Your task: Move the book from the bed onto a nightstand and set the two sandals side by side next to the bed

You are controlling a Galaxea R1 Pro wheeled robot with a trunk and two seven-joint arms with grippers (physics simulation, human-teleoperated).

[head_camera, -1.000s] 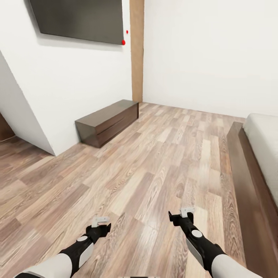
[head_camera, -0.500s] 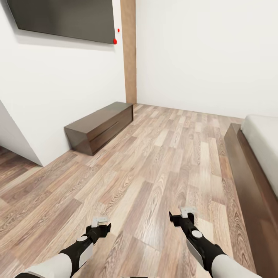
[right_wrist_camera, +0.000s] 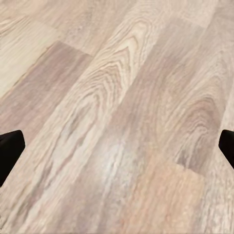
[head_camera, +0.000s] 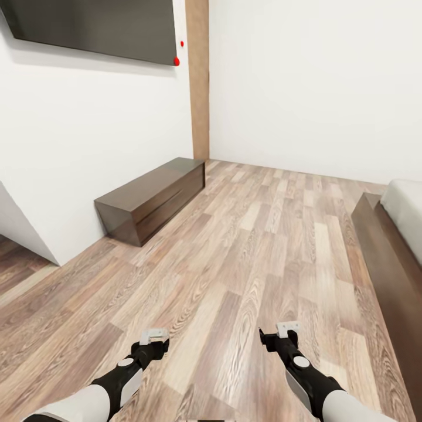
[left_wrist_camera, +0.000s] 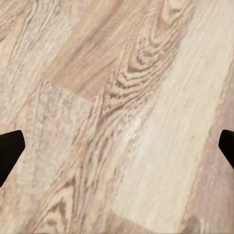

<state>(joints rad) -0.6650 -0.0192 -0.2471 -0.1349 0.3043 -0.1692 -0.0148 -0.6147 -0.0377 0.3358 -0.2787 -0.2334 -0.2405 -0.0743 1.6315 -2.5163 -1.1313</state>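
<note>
The bed runs along the right edge of the head view, a dark-brown wooden frame with a light-grey mattress on it. My left gripper hangs open over the wood-plank floor at the bottom left. My right gripper hangs open at the bottom right, a short way left of the bed frame. In the left wrist view the gripper has bare planks between its black fingertips. The right wrist view shows the same for that gripper and its fingertips. Book, sandals and nightstand are out of view.
A long low dark-brown cabinet stands against the left white wall under a dark wall screen. A wooden post marks the far corner. A white wall corner juts out at the left. Open plank floor lies between cabinet and bed.
The whole head view has shifted: the camera has moved forward, so the cabinet and screen slid left and the bed slid right. Both arms hold the same pose.
</note>
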